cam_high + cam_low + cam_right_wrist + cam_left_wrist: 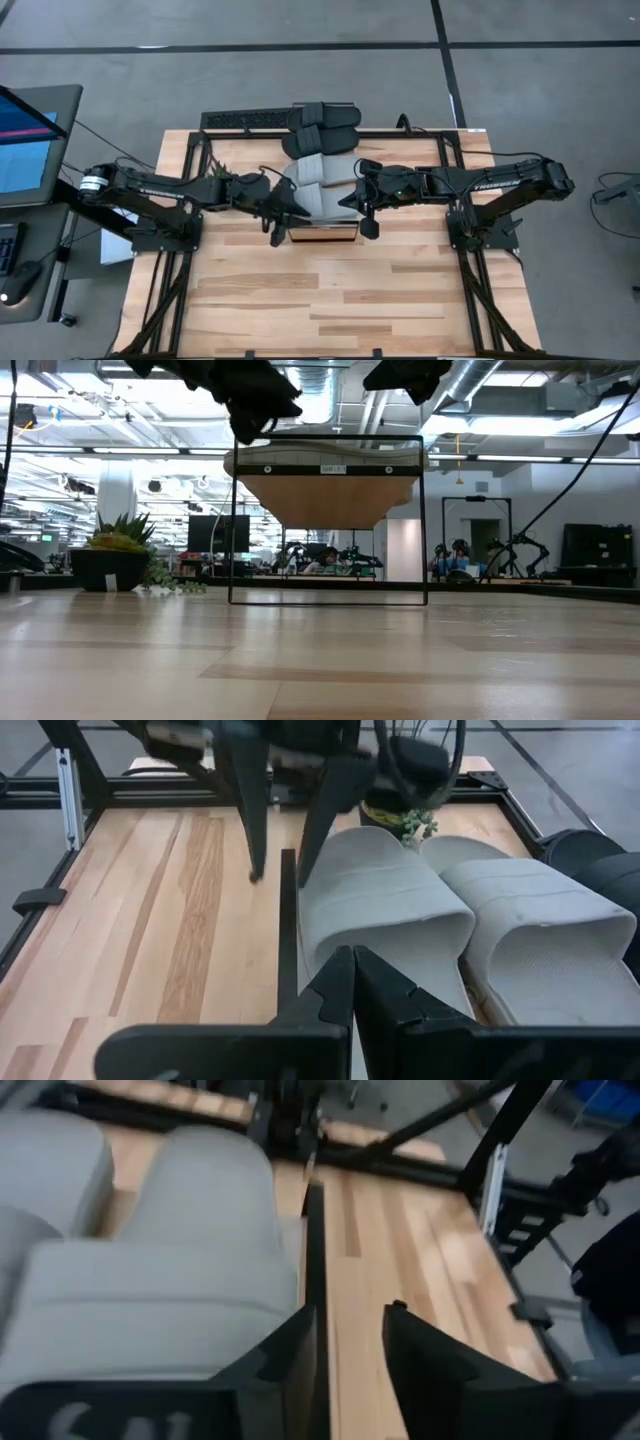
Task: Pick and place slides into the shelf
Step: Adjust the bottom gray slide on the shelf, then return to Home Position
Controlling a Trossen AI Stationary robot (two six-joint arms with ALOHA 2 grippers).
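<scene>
Slides, pale and paired, are held on the shelf, beside which the left gripper is parted and empty, the right gripper shut.

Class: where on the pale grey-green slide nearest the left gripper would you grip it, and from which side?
Grip the wide strap of the pale grey-green slide, coming from above: it arches clear of the sole, so one jaw could probably slip beneath it.
</scene>
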